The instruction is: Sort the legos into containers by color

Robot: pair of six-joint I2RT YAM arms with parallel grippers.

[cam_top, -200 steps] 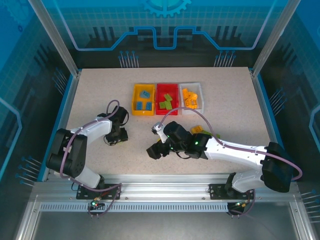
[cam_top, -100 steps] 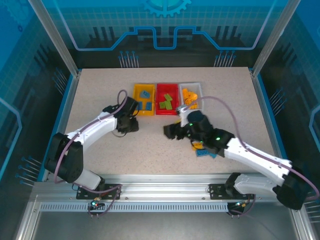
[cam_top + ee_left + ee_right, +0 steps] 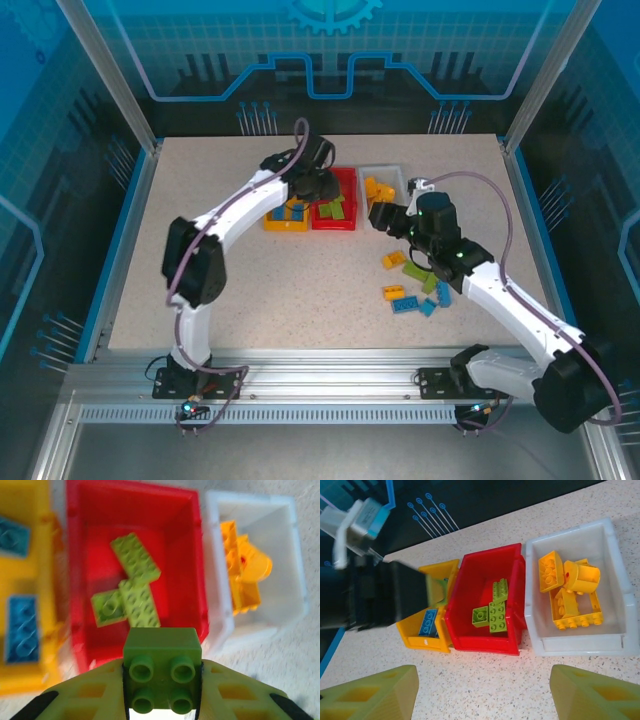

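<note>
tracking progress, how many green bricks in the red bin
3: one long brick at the back, a second long brick nearer the front, a small brick touching its left.

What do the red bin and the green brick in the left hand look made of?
The red bin looks like moulded plastic: smooth, slightly glossy, thin even walls. The green brick is probably hard plastic too: uniform colour, crisp moulded studs, soft sheen.

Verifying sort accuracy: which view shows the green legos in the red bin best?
Right wrist: the green legos lie sharp and unobstructed in the red bin. Left wrist shows them closer but blurred; top external shows them tiny.
</note>
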